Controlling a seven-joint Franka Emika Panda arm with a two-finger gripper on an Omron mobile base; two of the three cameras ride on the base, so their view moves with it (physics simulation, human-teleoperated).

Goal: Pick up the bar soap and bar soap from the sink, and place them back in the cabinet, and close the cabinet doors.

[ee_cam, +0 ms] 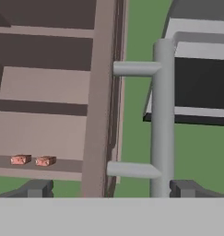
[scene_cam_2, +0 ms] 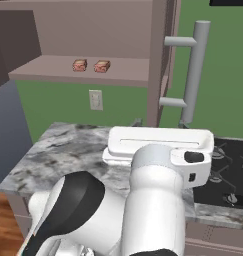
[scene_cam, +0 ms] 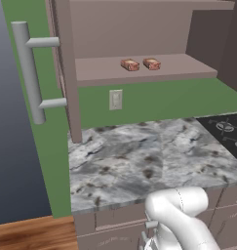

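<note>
Facing door handle [ee_cam: 162, 115] between spread, empty jaws; soaps [ee_cam: 32, 160] far left on shelf.

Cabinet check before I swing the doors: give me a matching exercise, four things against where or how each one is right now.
Things:
1. two bar soaps
2. cabinet door
3. wall outlet
4. stovetop

States:
A. on the green wall below the cabinet
B. swung open, edge-on, grey bar handle facing out
C. side by side on the lower cabinet shelf
D. set in the marbled counter, at the right of the left base view

Pairs: 1-C, 2-B, 3-A, 4-D
</note>
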